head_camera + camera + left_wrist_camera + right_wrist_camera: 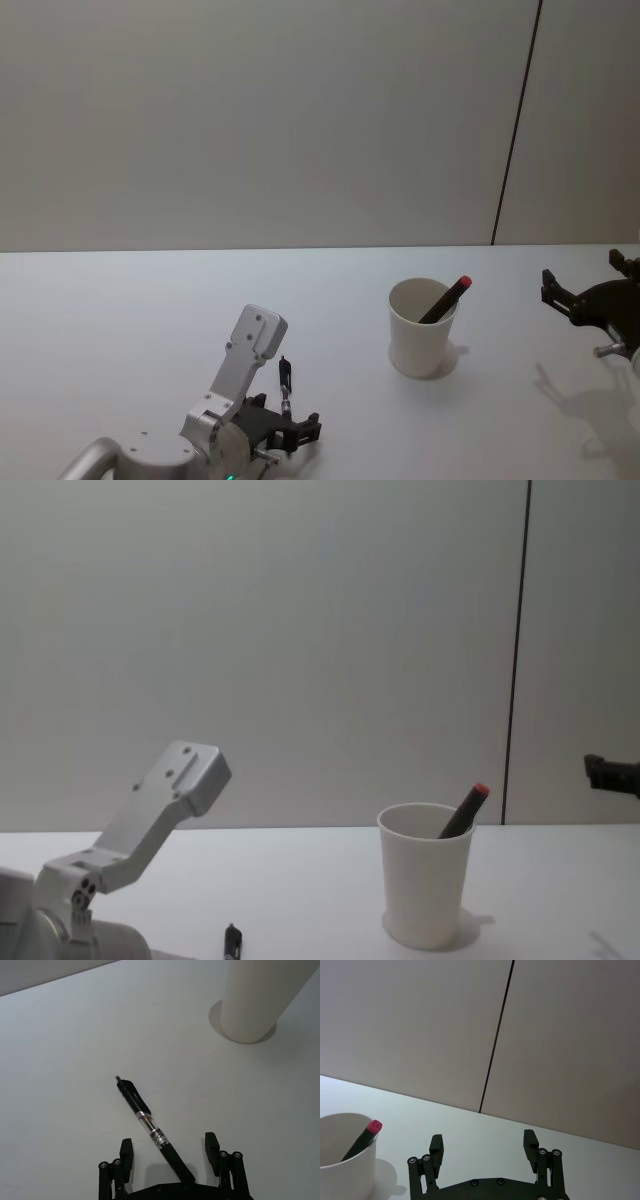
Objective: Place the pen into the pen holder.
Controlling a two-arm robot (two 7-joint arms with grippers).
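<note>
left gripper [168, 1140] fingers spread astride black pen [150, 1122]; right gripper [483, 1136] fingers spread; red-capped pen [448, 298] half hidden in pen holder [420, 345].

White table [120, 320], plain and matte. Behind it, a pale grey wall [250, 120] with one dark vertical seam [515, 130] toward the right.

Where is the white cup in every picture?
Head view: white cup on the table, right of centre.
Chest view: cup right of centre, near the bottom.
Left wrist view: cup's lower part, beyond the black pen lying by the left hand.
Right wrist view: cup ahead of the open right hand.
Shared landmark: the red-capped pen leaning in it, in the head, chest and right wrist views.
</note>
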